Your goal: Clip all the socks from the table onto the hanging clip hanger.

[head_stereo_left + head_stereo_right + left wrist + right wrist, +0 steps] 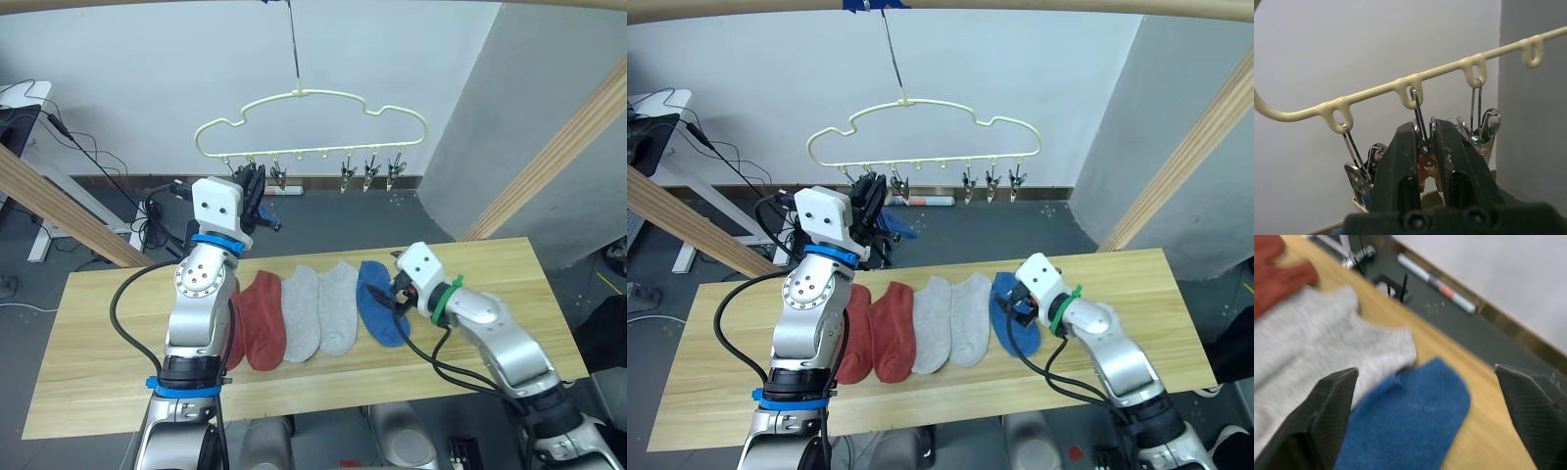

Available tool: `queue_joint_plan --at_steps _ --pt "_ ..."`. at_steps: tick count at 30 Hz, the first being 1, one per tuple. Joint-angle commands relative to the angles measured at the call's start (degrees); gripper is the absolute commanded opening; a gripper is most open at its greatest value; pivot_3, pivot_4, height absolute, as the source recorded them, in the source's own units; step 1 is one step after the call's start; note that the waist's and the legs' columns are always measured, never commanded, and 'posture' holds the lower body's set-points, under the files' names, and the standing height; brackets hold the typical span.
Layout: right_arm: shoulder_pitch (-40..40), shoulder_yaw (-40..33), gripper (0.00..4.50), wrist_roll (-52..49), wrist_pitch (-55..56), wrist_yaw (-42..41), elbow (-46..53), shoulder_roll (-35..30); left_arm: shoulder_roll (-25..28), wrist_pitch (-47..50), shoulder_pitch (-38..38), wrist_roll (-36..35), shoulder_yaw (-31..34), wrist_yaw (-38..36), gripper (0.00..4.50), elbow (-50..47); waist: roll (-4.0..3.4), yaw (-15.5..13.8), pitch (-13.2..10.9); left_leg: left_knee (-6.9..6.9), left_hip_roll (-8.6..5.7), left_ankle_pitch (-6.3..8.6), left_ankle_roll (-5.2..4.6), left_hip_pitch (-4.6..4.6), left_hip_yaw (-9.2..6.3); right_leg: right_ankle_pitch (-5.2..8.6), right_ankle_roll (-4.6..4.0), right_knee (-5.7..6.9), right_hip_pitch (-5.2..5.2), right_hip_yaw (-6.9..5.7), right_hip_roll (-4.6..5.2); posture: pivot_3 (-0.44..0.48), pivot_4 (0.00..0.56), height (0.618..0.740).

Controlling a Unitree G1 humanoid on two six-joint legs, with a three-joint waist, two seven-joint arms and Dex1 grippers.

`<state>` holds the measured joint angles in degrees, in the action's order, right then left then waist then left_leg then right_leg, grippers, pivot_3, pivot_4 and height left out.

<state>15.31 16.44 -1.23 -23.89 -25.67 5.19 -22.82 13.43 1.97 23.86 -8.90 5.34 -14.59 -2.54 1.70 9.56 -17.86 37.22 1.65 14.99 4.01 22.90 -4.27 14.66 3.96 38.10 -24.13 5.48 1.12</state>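
- Eye views: socks (318,311) lie on the table (490,269) below the hanger (312,125).
- Left wrist: left gripper (1423,147) pinches a clip (1426,166); squeeze squarely.
- Right wrist: right gripper (1425,401), wide open and empty, straddles the blue sock (1408,428); descend centred.
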Motion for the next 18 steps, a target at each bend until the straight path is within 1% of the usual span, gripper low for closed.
queue_joint_plan --at_steps 1,6,9,10,11,13,18 --pt "2.4 0.4 4.5 3.2 6.05 2.57 -7.59 2.4 0.35 0.21 -0.45 -0.66 -0.09 -0.76 0.18 -3.28 0.0 -0.01 0.0 0.0 0.0 0.0 0.0 0.0 0.0 0.0 0.0 0.0 0.0 0.0 0.0 -0.217 0.305 0.74" --pt "5.26 -0.59 4.5 4.36 8.61 3.4 -18.33 5.39 0.54 0.89 -0.95 -0.75 0.01 -1.43 0.18 -3.88 0.0 -0.08 0.0 0.0 0.0 0.0 0.0 0.0 -0.01 0.0 0.0 0.01 0.0 -0.01 0.01 -0.217 0.305 0.74" --pt "5.71 -0.93 4.5 4.14 7.98 2.4 -21.33 6.45 0.6 1.08 -1.19 -0.77 0.15 -1.69 0.18 -4.07 0.0 -0.12 0.0 -0.01 0.0 0.0 0.0 0.01 -0.02 0.0 0.0 0.0 0.0 -0.01 0.01 -0.217 0.305 0.74" --pt "5.53 -1.04 4.33 4.15 7.49 2.1 -21.66 6.68 0.62 1.28 -1.35 -0.94 0.12 -1.87 0.18 -4.24 0.0 -0.14 0.0 -0.01 0.0 0.0 0.0 0.0 -0.02 -0.01 0.0 0.0 0.01 -0.01 0.01 -0.198 0.304 0.74" --pt "5.33 -1.07 4.16 4.27 7.07 1.87 -21.93 6.81 0.63 1.42 -1.49 -1.1 0.09 -2.03 0.18 -4.39 0.0 -0.19 0.0 0.0 0.0 0.0 0.0 0.01 -0.01 -0.01 0.0 0.0 0.02 0.0 0.02 -0.198 0.304 0.74" --pt "4.98 -1.25 3.66 4.5 6.5 1.5 -22.29 7.02 0.67 1.63 -1.66 -1.44 0.08 -2.45 0.18 -4.52 0.0 -0.19 0.0 0.02 0.0 0.0 0.0 -0.02 -0.02 -0.01 0.0 0.03 0.04 -0.01 0.02 -0.198 0.304 0.74" --pt "4.17 -2.09 1.89 5.38 6.08 2.06 -22.44 6.72 0.91 2.31 -1.77 -3.06 0.47 -4.27 0.18 -4.28 0.0 -0.23 0.01 0.15 -0.01 0.0 0.0 -0.05 -0.03 -0.02 0.03 0.1 0.1 -0.01 0.02 -0.197 0.302 0.74"
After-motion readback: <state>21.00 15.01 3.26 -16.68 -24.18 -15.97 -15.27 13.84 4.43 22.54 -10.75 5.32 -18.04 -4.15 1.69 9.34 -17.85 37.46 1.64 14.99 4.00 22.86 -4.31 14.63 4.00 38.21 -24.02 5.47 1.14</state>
